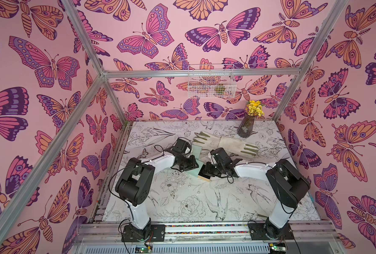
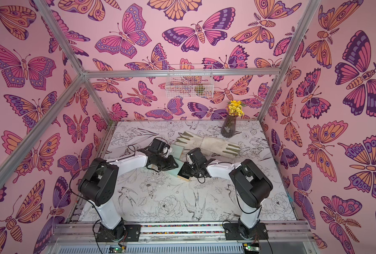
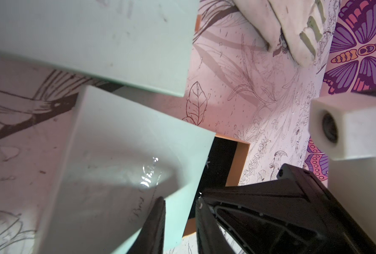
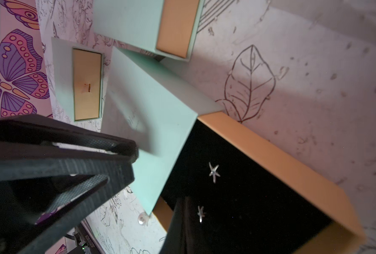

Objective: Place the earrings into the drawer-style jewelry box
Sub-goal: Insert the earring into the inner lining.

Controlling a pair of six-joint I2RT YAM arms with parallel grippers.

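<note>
Left fingers (image 3: 158, 217) hover part open over mint sleeve (image 3: 121, 154). Right fingers (image 4: 180, 222) closed, seemingly empty, above open drawer (image 4: 270, 156). Star earrings (image 4: 214, 172) inside. Next, probably: fine pinch on pearl (image 4: 142, 220) lying on desk (image 4: 314, 88).

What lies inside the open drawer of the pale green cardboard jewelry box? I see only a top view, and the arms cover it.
Observer: On the black lining of the tan cardboard drawer lie two silver star-shaped earrings, apart from each other.
Operator: Does the left tool hold the box?
Observer: No, the left tool is part open above the pale green cardboard sleeve, at its open end.
</note>
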